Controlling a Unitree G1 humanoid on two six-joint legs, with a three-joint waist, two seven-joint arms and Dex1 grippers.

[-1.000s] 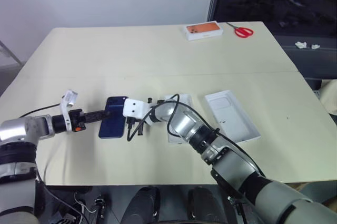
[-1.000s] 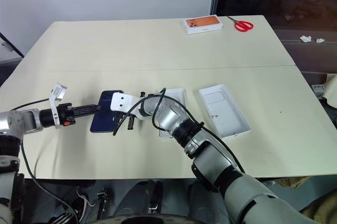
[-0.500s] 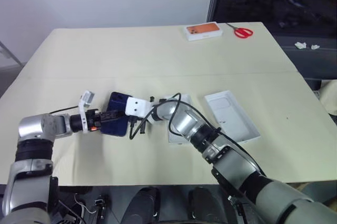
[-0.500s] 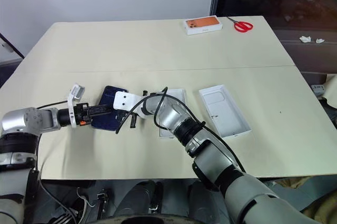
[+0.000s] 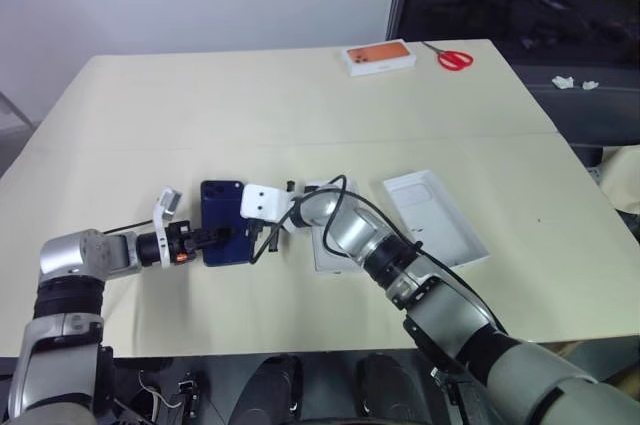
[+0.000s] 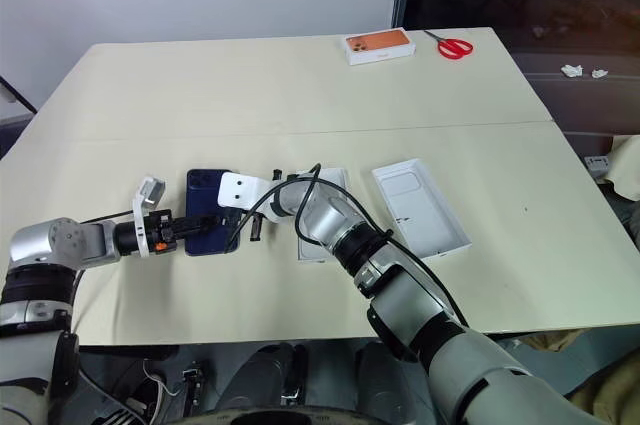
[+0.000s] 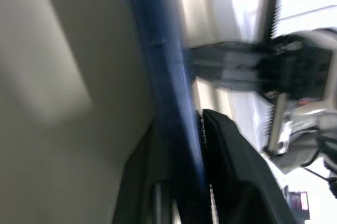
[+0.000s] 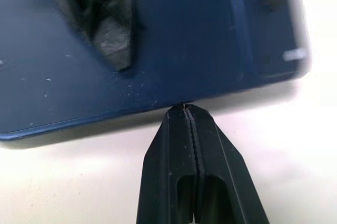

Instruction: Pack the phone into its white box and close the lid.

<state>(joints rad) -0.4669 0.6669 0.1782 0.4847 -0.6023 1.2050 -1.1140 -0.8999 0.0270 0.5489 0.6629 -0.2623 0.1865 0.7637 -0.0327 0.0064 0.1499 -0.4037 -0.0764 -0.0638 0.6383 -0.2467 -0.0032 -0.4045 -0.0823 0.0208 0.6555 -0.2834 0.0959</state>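
The dark navy phone lies left of the table's middle, one long edge raised. My left gripper reaches in from the left, and its fingers are closed on the phone, one on each face. My right gripper is shut and empty, its tips against the phone's other long edge. A white box lies just right of it, mostly under my right arm. Farther right lies a shallow white piece, open side up, with a rounded outline inside; it may be the lid.
An orange-topped box and red scissors sit at the far edge of the cream table. A black cable loops over my right wrist above the white box.
My left gripper has slid right across the phone and closed from wide open onto it. The phone's near end has swung right. My right gripper has stayed shut at the phone's edge.
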